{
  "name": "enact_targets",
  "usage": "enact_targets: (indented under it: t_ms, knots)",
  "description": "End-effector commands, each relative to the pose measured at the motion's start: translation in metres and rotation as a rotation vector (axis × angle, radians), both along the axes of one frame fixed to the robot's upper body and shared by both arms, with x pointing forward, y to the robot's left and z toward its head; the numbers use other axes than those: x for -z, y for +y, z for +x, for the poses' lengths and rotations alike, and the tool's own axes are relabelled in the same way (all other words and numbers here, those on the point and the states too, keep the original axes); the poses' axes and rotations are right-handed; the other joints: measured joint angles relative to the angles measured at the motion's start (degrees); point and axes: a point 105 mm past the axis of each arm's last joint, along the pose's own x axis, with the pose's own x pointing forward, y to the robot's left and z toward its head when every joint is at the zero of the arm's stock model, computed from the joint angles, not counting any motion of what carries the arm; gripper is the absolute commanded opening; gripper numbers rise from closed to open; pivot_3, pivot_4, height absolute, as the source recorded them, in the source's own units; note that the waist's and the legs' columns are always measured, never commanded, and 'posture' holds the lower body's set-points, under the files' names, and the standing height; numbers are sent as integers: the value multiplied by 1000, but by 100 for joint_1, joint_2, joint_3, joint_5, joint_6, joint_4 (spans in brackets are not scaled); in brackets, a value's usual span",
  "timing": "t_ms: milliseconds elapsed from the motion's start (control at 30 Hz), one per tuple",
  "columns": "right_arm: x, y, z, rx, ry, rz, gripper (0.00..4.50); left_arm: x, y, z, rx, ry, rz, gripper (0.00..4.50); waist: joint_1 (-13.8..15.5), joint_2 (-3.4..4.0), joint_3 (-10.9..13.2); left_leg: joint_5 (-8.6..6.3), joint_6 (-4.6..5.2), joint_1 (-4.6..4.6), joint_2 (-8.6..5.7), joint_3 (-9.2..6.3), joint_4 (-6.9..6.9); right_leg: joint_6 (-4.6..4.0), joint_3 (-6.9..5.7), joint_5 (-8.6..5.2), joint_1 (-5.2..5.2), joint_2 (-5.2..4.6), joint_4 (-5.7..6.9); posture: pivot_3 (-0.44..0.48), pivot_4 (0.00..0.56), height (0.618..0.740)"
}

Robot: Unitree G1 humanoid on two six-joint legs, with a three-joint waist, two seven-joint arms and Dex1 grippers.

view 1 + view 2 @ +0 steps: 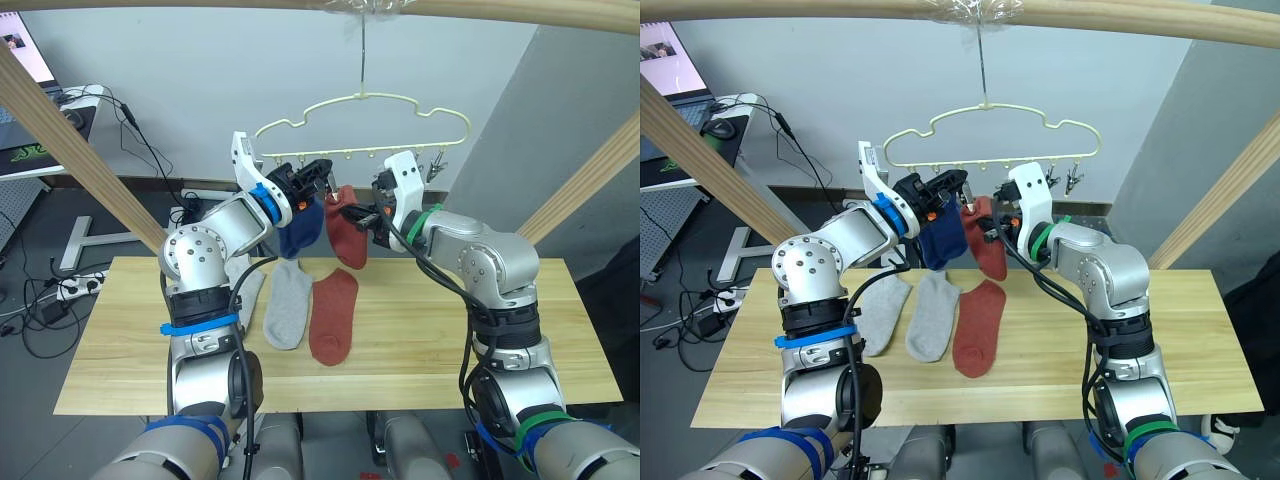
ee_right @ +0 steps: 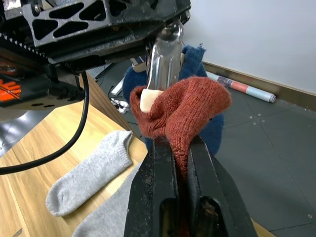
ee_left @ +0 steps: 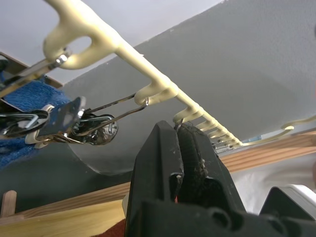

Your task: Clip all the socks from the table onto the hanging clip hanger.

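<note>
Rust red sock [image 2: 185, 111] pinched tight in the right gripper [image 2: 180, 148] could easily slip past the clip [image 2: 165, 57] that the closed left gripper [image 1: 318, 178] squeezes.

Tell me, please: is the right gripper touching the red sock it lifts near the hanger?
Touching. In the right wrist view, the right gripper has its two black fingers closed on the bunched edge of the red sock, with no gap between them.
</note>
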Motion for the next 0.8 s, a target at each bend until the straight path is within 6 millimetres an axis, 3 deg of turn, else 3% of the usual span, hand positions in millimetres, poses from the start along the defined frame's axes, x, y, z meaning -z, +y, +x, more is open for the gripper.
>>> enact_targets:
  t_ms: [33, 167, 200, 333, 600, 800]
  knots:
    - [-20, 7, -5, -40, -69, 34, 30, -8, -5, -6, 15, -49, 16, 0, 1, 0, 0, 0, 0, 0, 0, 0, 0, 0, 0, 0, 0, 0, 0, 9, 213, 740]
    - [-22, 8, -5, -42, -69, 39, 30, -8, -5, -7, 18, -52, 18, 0, 1, 0, 0, 0, 0, 0, 0, 0, 0, 0, 0, 0, 0, 0, 0, 7, 214, 740]
    - [-22, 8, -5, -42, -69, 40, 0, -8, -6, -7, 20, -51, 16, 596, 0, 0, 0, 0, 0, 0, 0, 0, 0, 0, -1, 0, 0, 0, 0, 7, 214, 740]
    - [-22, 8, -5, -44, -67, 43, 0, -6, -8, -10, 42, -54, 37, 1688, 0, 0, 0, 0, 0, 0, 0, 0, 0, 0, 0, 0, 0, 0, 0, 7, 214, 740]
    - [-17, 6, -4, -35, -57, 32, 0, -11, -11, -17, 91, -70, 18, 1688, 1, 0, 0, 0, 0, 0, 0, -1, 0, 0, -1, 0, 0, 0, 0, 9, 216, 740]
    - [-8, 1, -6, -29, -46, -4, 1854, -4, -5, -31, 139, -127, 165, 1745, -2, 2, -1, 0, 0, 0, 2, -1, -2, 0, -2, 0, -1, 0, 0, 30, 211, 740]
